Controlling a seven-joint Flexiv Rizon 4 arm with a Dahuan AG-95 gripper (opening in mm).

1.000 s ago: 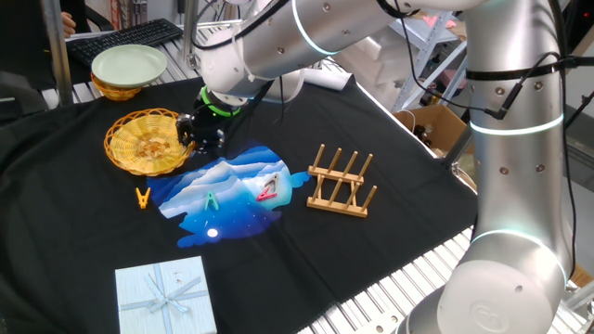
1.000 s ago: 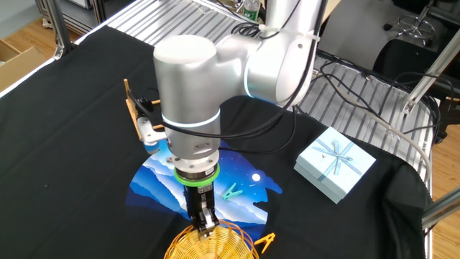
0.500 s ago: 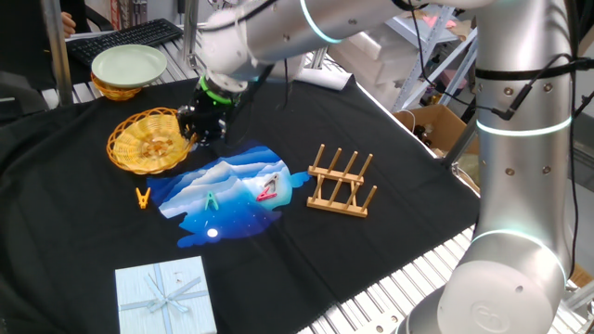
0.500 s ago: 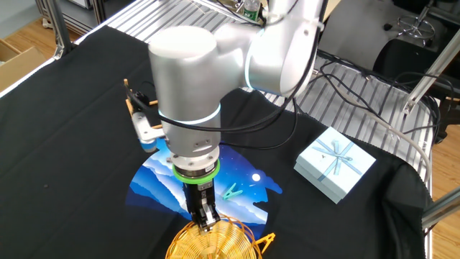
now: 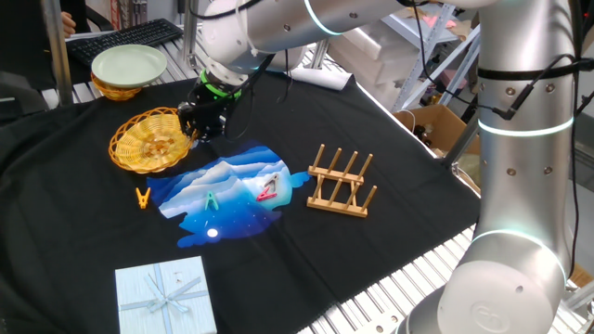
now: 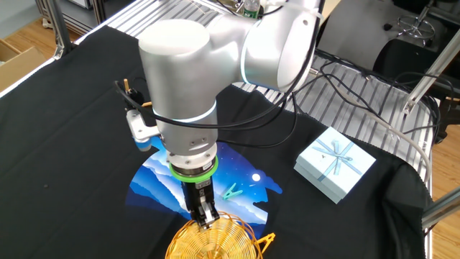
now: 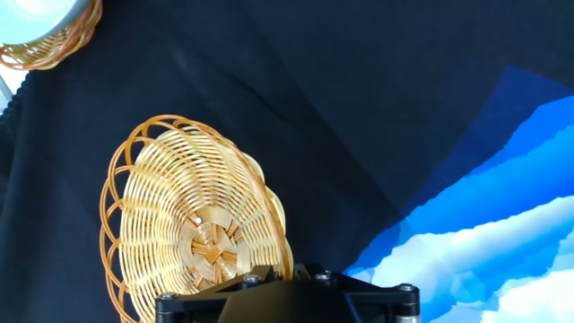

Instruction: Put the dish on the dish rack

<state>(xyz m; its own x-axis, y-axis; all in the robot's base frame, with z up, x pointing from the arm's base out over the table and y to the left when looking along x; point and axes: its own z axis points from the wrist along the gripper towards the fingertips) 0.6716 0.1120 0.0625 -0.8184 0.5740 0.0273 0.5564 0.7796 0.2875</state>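
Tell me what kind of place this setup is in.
Probably a robotics lab or workshop, not a home kitchen. The black cloth covers a bench of metal slats, a keyboard sits at the back, and cables trail behind the arm.

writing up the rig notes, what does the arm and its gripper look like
The arm is glossy silver-white with fat rounded joints and glowing pale rings. A bright green collar sits above the small black gripper with two dark fingers. Black cables run along it.

The black-draped table (image 5: 371, 139) carries a blue mat (image 5: 227, 190), dish rack (image 5: 341, 181) and gift box (image 5: 165, 295).
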